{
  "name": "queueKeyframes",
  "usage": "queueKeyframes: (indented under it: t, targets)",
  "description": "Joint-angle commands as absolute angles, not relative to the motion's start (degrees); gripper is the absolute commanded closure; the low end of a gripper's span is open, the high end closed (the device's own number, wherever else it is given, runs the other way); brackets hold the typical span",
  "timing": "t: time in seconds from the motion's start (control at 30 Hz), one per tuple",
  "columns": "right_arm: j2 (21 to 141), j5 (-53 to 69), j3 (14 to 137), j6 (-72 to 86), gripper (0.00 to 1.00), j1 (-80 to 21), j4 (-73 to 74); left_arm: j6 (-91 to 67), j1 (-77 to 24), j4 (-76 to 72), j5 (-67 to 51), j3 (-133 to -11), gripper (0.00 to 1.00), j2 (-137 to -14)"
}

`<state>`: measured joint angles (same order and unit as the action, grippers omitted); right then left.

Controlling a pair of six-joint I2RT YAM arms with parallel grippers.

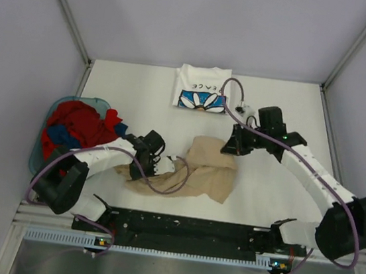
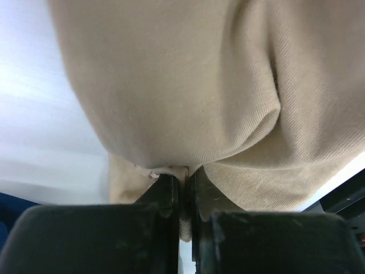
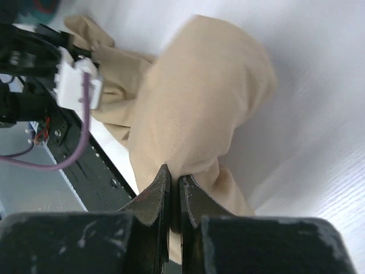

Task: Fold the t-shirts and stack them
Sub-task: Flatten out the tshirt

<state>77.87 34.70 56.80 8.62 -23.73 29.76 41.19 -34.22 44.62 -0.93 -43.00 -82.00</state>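
A tan t-shirt (image 1: 200, 172) lies crumpled at the middle of the white table. My left gripper (image 1: 163, 164) is shut on its left edge; the cloth fills the left wrist view (image 2: 188, 85) and is pinched between the jaws. My right gripper (image 1: 230, 147) is shut on the shirt's upper right part, with cloth bunched above the jaws in the right wrist view (image 3: 199, 108). A folded white t-shirt with a blue daisy print (image 1: 202, 88) lies flat at the back of the table. Red and blue t-shirts (image 1: 77, 127) are heaped in the basket at the left.
The teal plastic basket (image 1: 36, 156) stands at the table's left edge beside the left arm. The black base rail (image 1: 185, 231) runs along the near edge. Grey walls close in on both sides.
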Motion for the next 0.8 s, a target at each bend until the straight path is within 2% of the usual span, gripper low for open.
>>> queueKeyframes:
  t: [0.0,0.17,0.5,0.6,0.77]
  targets:
    - [67.2,35.3,60.5,9.8,1.0,-22.1,28.2,40.0,-32.8,42.6,2.0,-46.2,1.0,-78.8]
    - [59.3,35.0,64.6,10.2,1.0,-20.3,28.9,40.9,-26.7,52.9,1.6,-60.6,1.0,-66.8]
    - [47.2,44.6,71.8,9.3,1.0,-20.2,30.3,42.5,-26.5,77.8,-11.0,-90.6,1.0,-54.4]
    - [46.1,45.3,70.8,10.5,1.0,-19.8,32.4,41.7,-26.5,80.1,-13.7,-93.9,1.0,-52.4]
    - [52.6,39.5,65.3,9.9,1.0,-13.9,34.5,40.0,-26.5,80.0,-20.1,-90.7,1.0,-52.7]
